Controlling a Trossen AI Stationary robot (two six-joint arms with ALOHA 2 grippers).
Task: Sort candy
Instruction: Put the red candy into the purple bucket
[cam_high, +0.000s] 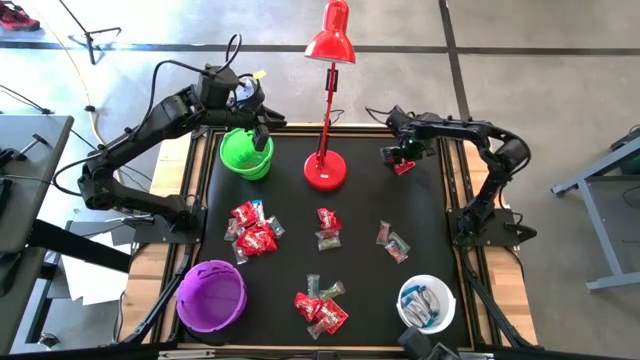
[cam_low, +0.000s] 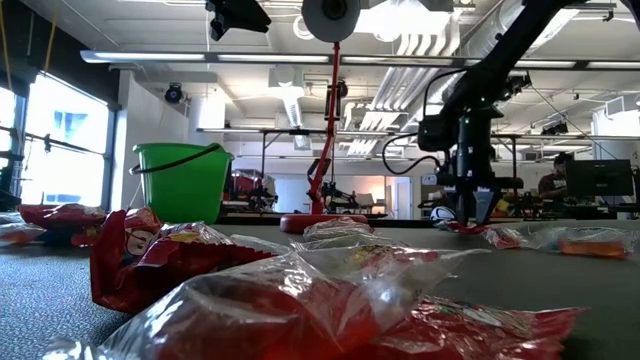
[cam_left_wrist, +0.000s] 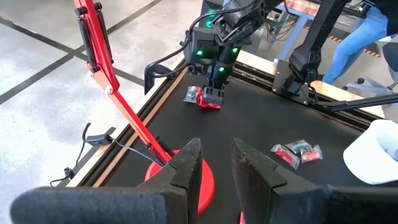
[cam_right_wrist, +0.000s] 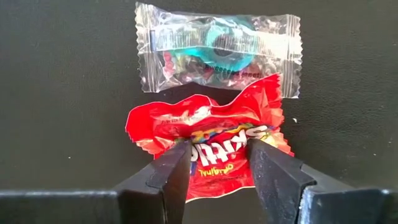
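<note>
My right gripper (cam_right_wrist: 217, 165) is down at the mat's far right part (cam_high: 403, 162), shut on a red wrapped candy (cam_right_wrist: 205, 121). A clear-wrapped light blue sweet (cam_right_wrist: 217, 53) lies flat on the mat just beyond it. My left gripper (cam_left_wrist: 216, 158) hovers over the green bowl (cam_high: 245, 152) at the far left, fingers a little apart and holding nothing. Other candy lies in loose groups on the mat: one left of centre (cam_high: 252, 228), one at the centre (cam_high: 327, 228), one right of centre (cam_high: 392, 240), one near the front edge (cam_high: 320, 305). My right gripper pinches the red candy's wrapper (cam_right_wrist: 214, 149) between its two fingers, coming from above and pointing down. The foil is crumpled and bunched up between the fingers. The packet appears to rest on the mat, its far edge beside the clear sweet.
A red desk lamp stands with its base (cam_high: 325, 170) at the far middle, its stem rising between the two arms. A purple bowl (cam_high: 210, 295) sits at the near left. A white bowl (cam_high: 427, 303) at the near right holds blue-and-white sweets. A seated person shows beyond the table (cam_left_wrist: 367, 31).
</note>
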